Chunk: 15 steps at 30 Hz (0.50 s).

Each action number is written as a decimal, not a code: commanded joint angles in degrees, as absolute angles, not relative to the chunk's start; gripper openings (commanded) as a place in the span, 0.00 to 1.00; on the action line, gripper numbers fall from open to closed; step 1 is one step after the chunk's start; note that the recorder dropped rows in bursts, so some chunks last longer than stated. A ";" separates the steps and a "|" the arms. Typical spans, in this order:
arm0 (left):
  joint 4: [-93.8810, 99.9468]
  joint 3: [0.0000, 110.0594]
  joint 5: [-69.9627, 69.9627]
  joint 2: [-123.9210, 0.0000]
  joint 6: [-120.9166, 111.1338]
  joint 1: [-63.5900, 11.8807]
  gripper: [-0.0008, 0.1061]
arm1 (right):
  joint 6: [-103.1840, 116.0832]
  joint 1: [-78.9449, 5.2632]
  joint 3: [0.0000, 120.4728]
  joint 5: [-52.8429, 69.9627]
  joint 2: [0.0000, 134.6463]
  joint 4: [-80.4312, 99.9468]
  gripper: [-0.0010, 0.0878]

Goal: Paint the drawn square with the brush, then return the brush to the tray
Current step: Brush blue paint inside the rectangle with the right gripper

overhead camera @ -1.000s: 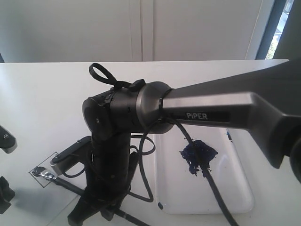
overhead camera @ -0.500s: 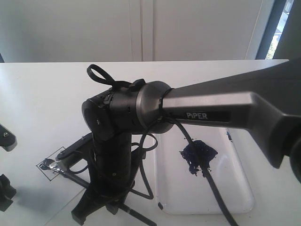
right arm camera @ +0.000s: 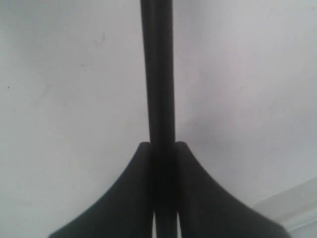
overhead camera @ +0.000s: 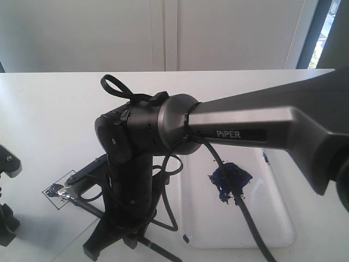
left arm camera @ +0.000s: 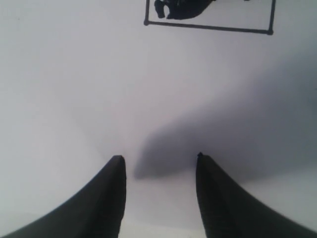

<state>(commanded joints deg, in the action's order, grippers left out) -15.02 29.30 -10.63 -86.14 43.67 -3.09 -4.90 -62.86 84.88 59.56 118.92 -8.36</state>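
The right hand is clenched on the slim black handle of the brush, whose blue-stained bristles sit inside the thin-outlined drawn square, which the dark arm partly hides. The left hand hovers released near that square. The glossy white tray, blotted blue, lies well apart on the surface.

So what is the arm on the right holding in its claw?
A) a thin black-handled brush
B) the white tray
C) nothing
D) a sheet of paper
A: in the right wrist view the right gripper is clamped on the brush, whose black handle runs straight out between its jaws.
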 joint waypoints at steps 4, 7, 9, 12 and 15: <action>-15.02 29.30 -10.88 -87.44 43.67 -3.09 0.47 | -4.90 -62.86 84.88 59.68 118.92 -8.36 0.01; -15.02 29.30 -10.88 -87.44 43.67 -3.09 0.47 | -4.90 -62.86 84.88 59.69 118.92 -8.02 0.01; -15.02 29.30 -10.88 -87.44 43.67 -3.09 0.47 | -4.90 -62.86 84.88 59.93 118.92 -8.02 0.01; -15.02 29.30 -11.14 -87.44 43.54 -3.09 0.47 | -4.90 -62.86 84.88 59.91 118.92 -8.24 0.01; -15.02 29.30 -11.52 -87.44 43.54 -3.09 0.47 | -4.90 -62.86 84.88 59.86 118.92 -8.24 0.01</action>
